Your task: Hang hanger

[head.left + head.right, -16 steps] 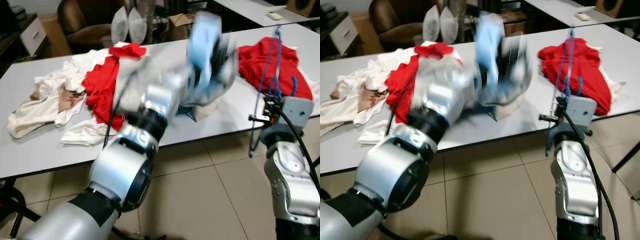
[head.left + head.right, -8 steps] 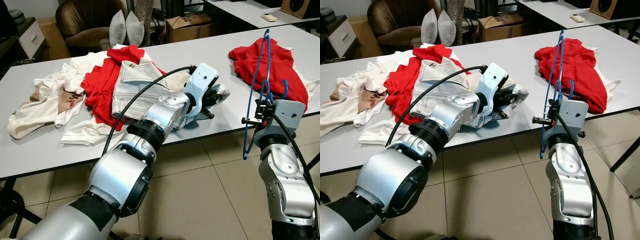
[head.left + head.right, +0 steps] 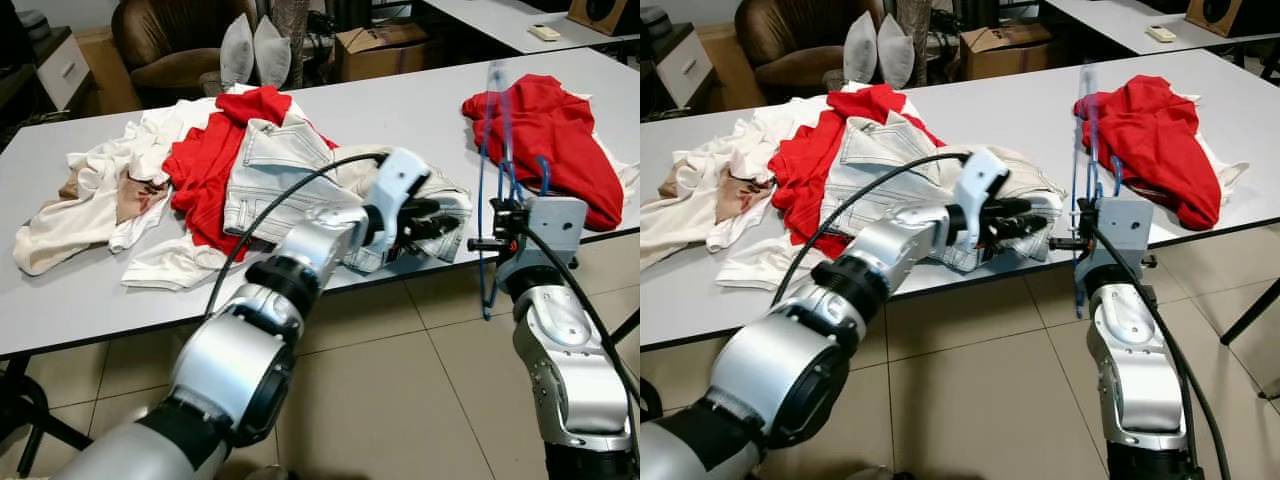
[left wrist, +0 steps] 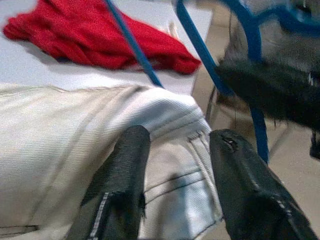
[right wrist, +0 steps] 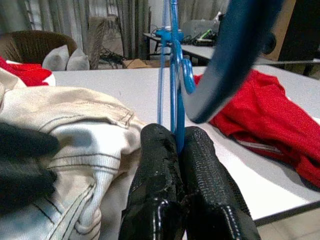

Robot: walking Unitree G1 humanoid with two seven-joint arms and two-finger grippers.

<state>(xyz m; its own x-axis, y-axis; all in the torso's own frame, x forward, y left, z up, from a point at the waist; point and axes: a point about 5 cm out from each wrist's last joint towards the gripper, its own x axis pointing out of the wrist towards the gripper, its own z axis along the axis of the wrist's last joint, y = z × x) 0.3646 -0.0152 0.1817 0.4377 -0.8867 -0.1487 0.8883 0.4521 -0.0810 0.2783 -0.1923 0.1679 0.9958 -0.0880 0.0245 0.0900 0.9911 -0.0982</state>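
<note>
Right gripper (image 5: pixel 177 150): jaws clamped on blue hanger (image 3: pixel 492 190), held upright just off the table (image 3: pixel 420 110) front edge, beside the pale denim garment (image 3: pixel 290 170). Left gripper (image 4: pixel 175 165): jaws parted, straddling a fold of that garment at the edge. Red garment (image 3: pixel 545 130) lies behind the hanger. Heap of white and red clothes (image 3: pixel 150 190) further left. Cardboard box seen behind the table.

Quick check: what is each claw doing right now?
Left claw: open, fingers straddling the edge of the pale denim garment.
Right claw: closed on the blue hanger, held upright beside the table.
</note>
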